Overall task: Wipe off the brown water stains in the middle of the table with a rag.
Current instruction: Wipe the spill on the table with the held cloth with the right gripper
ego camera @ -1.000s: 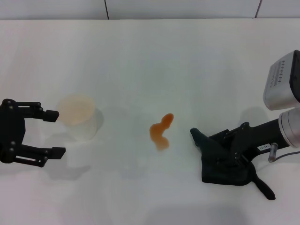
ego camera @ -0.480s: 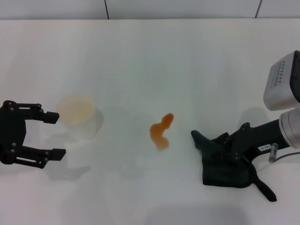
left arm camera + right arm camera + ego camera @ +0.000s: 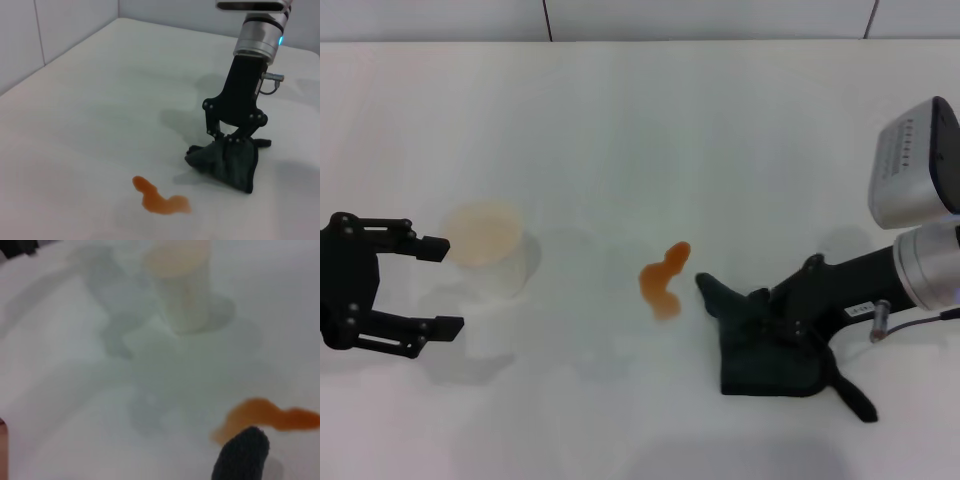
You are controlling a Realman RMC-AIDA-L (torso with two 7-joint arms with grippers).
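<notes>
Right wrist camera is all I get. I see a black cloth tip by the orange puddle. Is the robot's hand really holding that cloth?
Observer: Yes. The right hand is shut on the rag, which rests bunched on the table.
Operator: Is it touching the puddle?
Observer: Not quite. From the head view, the rag's tip sits just beside the brown water stains, with a thin strip of white between them.
Operator: Where's the other hand?
Observer: The left hand is open, close beside the white cup, on the side away from the stains.
</notes>
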